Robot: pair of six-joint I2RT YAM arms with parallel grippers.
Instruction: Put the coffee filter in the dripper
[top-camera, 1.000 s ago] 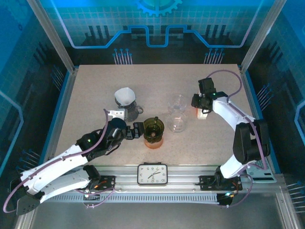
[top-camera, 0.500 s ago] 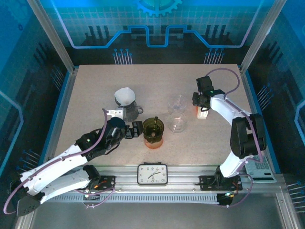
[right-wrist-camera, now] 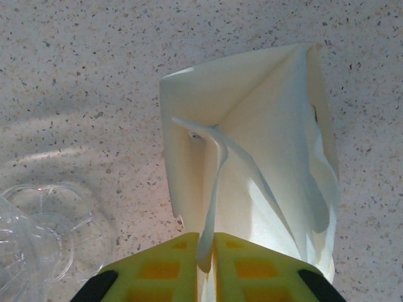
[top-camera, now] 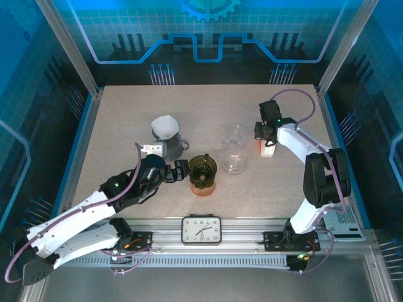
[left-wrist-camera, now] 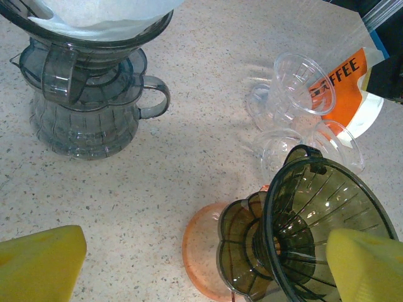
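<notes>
Filter pack (top-camera: pixel 267 150) sits under my right gripper (top-camera: pixel 266 135) from above, well apart from the dripper (top-camera: pixel 203 170). Left wrist: left gripper (left-wrist-camera: pixel 201 264) spread wide by it. Right wrist: fingers (right-wrist-camera: pixel 157 264) pinch a filter (right-wrist-camera: pixel 217 182) edge; next, I'd lift it out gently.

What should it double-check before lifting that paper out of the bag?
1. Right gripper shut on the coffee filter edge: ok.
2. Single sheet pinched: cannot tell.
3. Green dripper upright, mouth empty: ok.
4. Left gripper open, beside the dripper, not over it: ok.
5. Path free: not ok, clear glassware stands between filter bag and dripper.
</notes>
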